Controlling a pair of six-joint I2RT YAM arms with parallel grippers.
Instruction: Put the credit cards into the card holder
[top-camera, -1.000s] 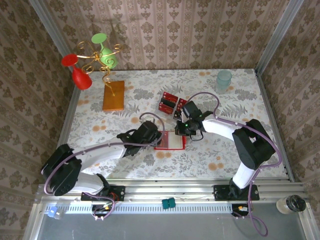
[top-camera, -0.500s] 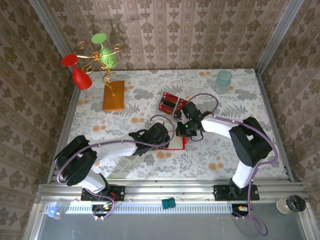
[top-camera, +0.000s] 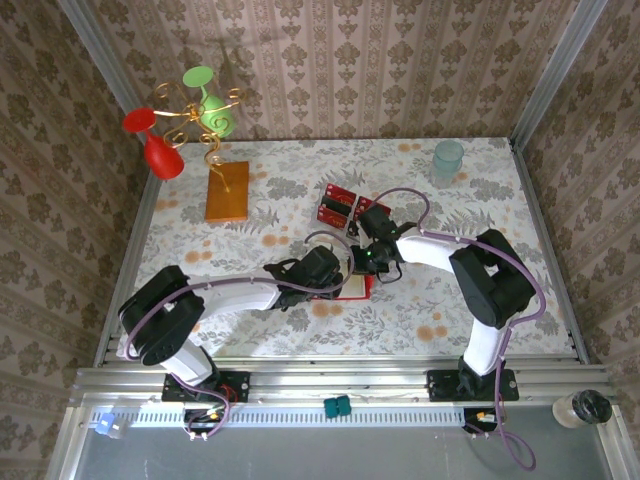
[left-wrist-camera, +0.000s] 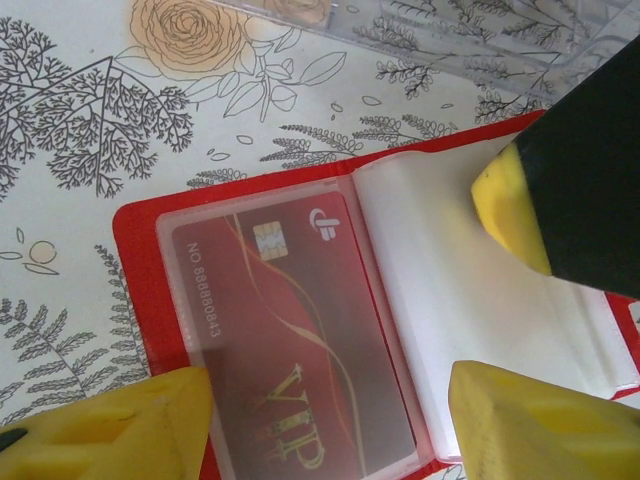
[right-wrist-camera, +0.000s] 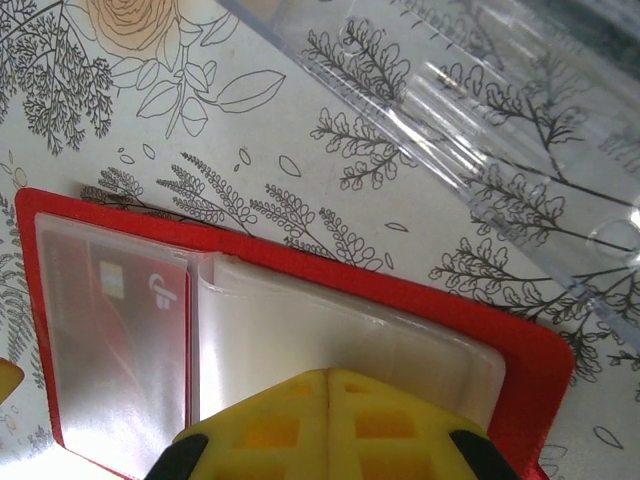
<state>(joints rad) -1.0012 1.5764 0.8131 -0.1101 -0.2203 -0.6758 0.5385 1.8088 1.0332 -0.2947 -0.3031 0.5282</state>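
Hovering open-jawed, left gripper (left-wrist-camera: 320, 430) has slid in over the card holder (left-wrist-camera: 140, 260), lying open beneath it, one credit card (left-wrist-camera: 290, 330) pocketed. Right gripper (right-wrist-camera: 330, 425), fingers closed together, pins the empty pocket (right-wrist-camera: 330, 330). Remaining credit cards (top-camera: 340, 205) wait nearby.

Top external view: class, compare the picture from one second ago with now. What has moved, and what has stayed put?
The left tool has swung right over the card holder and hangs open above it. The right tool has edged slightly left, shut, its tip on the holder's clear pocket. Nothing was gripped or released. The card holder, the loose credit cards and the orange slab have not moved.
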